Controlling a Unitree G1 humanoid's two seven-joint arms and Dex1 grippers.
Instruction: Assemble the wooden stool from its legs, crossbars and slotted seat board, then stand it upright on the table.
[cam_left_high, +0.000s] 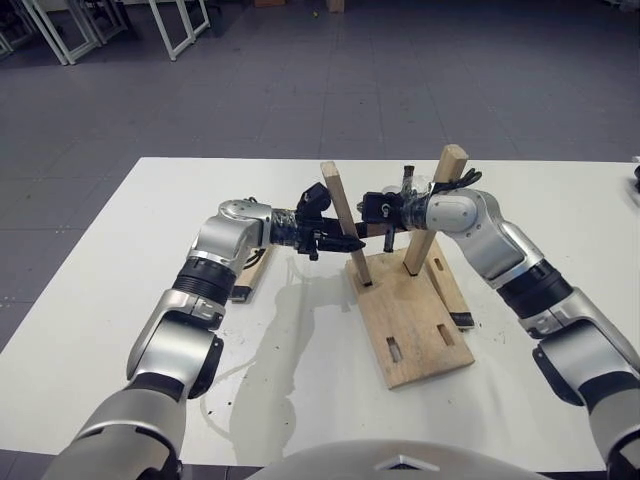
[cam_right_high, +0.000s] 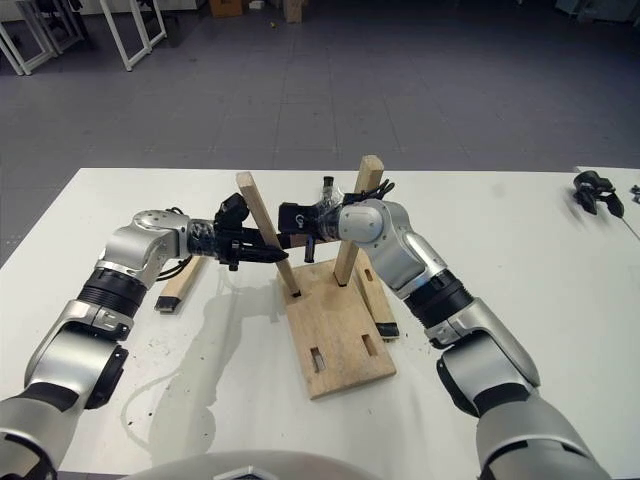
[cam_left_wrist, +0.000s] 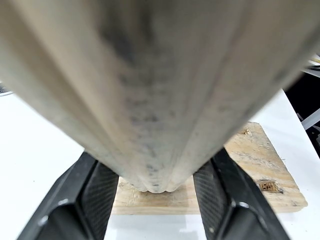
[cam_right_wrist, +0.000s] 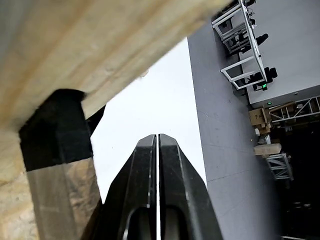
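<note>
The slotted seat board (cam_left_high: 415, 330) lies flat on the white table (cam_left_high: 120, 300). Two wooden legs stand slanted in its far slots, a left leg (cam_left_high: 335, 190) and a right leg (cam_left_high: 445, 170). My left gripper (cam_left_high: 345, 243) is part open around the left leg, well above the board; in the left wrist view its black fingers (cam_left_wrist: 95, 195) flank the leg (cam_left_wrist: 150, 90). My right gripper (cam_left_high: 366, 207) sits between the two legs, its fingers (cam_right_wrist: 150, 190) pressed together on nothing. A short brown piece (cam_left_high: 376, 230) shows between the legs. A black-tipped crossbar (cam_left_high: 452, 292) lies along the board's right edge.
Another wooden piece (cam_left_high: 250, 272) lies on the table under my left forearm. A small black object (cam_right_high: 593, 192) rests at the table's far right edge. Bare tabletop spreads in front of the board and to the left. Grey floor and white frames lie beyond the table.
</note>
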